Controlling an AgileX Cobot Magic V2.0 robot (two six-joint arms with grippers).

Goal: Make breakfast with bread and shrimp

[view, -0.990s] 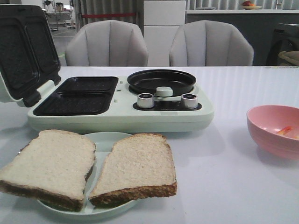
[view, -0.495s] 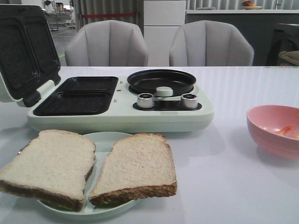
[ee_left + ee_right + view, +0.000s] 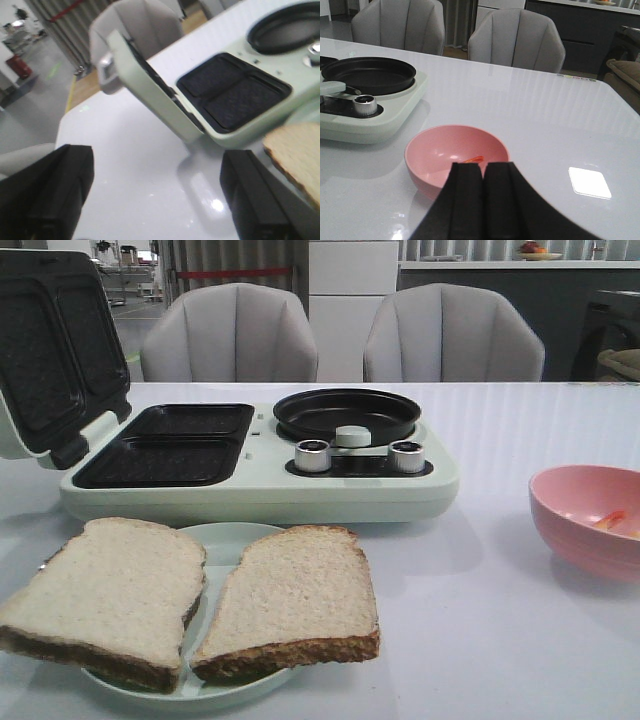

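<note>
Two slices of bread (image 3: pixel 105 595) (image 3: pixel 295 600) lie side by side on a pale green plate (image 3: pixel 228 540) at the table's near left. One slice's corner (image 3: pixel 297 152) shows in the left wrist view. An orange shrimp (image 3: pixel 610 521) (image 3: pixel 474 159) lies inside the pink bowl (image 3: pixel 590 525) (image 3: pixel 445 152) at the right. My left gripper (image 3: pixel 155 195) is open over bare table, left of the plate and appliance. My right gripper (image 3: pixel 482 172) is shut with nothing in it, just short of the pink bowl. Neither gripper shows in the front view.
A pale green breakfast maker (image 3: pixel 260 465) stands mid-table with its lid (image 3: pixel 50 350) raised at the left, two dark sandwich plates (image 3: pixel 170 445), a round black pan (image 3: pixel 345 415) and two knobs (image 3: pixel 312 455). Two grey chairs (image 3: pixel 230 335) stand behind the table.
</note>
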